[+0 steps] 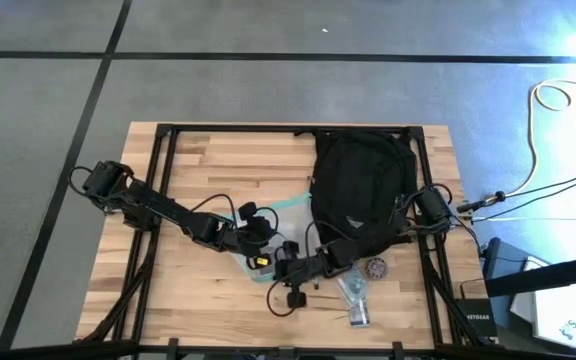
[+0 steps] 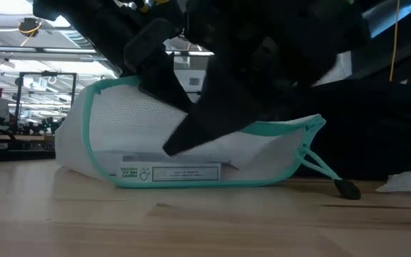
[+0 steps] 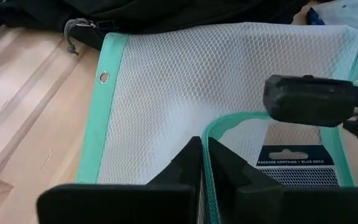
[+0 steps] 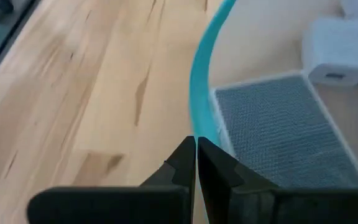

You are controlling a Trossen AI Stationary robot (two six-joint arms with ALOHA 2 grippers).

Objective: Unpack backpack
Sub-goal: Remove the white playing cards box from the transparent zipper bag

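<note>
The backpack [image 1: 363,190] is a large black fabric bag with a rounded oval outline, lying flat on the far right part of the wooden table [image 1: 198,160], between the table's back edge and the middle; a small pale logo shows near its lower end, and in the left wrist view a grey cord pull hangs at its edge [image 3: 73,31]. Just beside it toward the table's centre lies a clear mesh pouch [image 2: 191,153] with a teal border, standing partly on edge in the low view, with a printed card inside it. The left tool [image 3: 204,163] has its fingers pressed together on the pouch's teal rim, and the right tool [image 4: 196,162] is likewise pinched shut but empty, in front of the pouch. From above, both tools meet over the pouch in a dark tangle, so the pouch itself is mostly hidden there. In the low view the arms fill the upper part as a black mass, and the backpack is only a dark shape on the right. Near the front edge lie a small round object [image 1: 376,267] and a clear packet [image 1: 354,298], both too small to make out; a white charger block [image 4: 337,46] shows in the right wrist view.
</note>
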